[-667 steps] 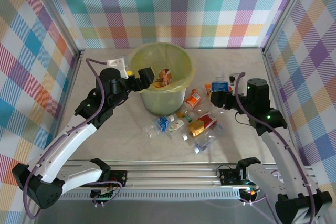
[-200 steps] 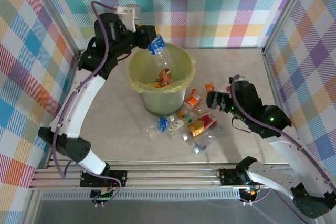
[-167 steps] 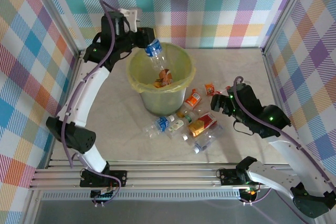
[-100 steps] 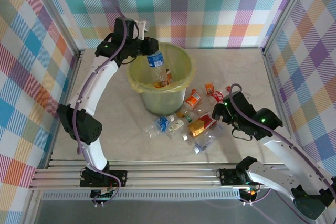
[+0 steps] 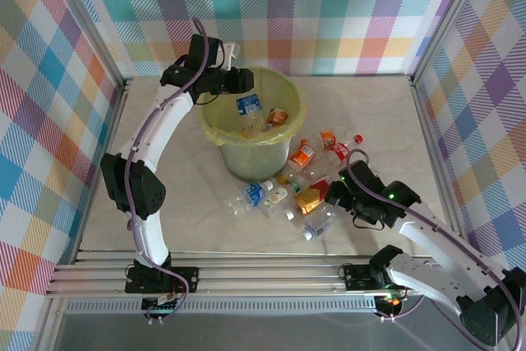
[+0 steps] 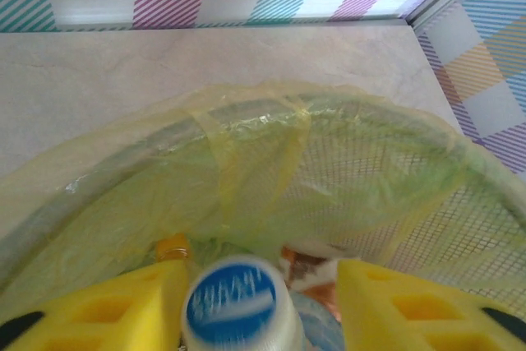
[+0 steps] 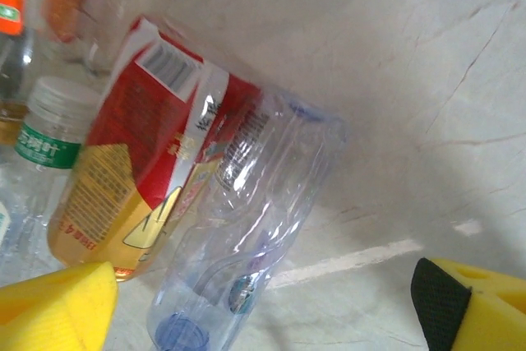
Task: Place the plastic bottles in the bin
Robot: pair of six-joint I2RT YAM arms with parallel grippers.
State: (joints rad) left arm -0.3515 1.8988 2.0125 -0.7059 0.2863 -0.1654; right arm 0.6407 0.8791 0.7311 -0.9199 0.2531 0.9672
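Two sets of jaws spread | left gripper [image 6: 263,275] straddles blue-capped bottle [image 6: 237,302], unclamped, inside bin [image 6: 374,118] mouth near counter [image 6: 123,63] far edge; risk: snags liner [image 6: 246,170] | right gripper [image 7: 261,285] straddles clear bottle [image 7: 263,195] mid-counter; risk: slick, rolls or drags the touching red-labelled bottle [image 7: 140,145]

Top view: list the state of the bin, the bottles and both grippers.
Left gripper, open above the bin.
Right gripper, open over the loose bottles.
Bin, upright, bag-lined, bottles inside.
Blue-label bottle, in the bin's mouth under the left gripper.
Loose bottles, lying beside the bin.
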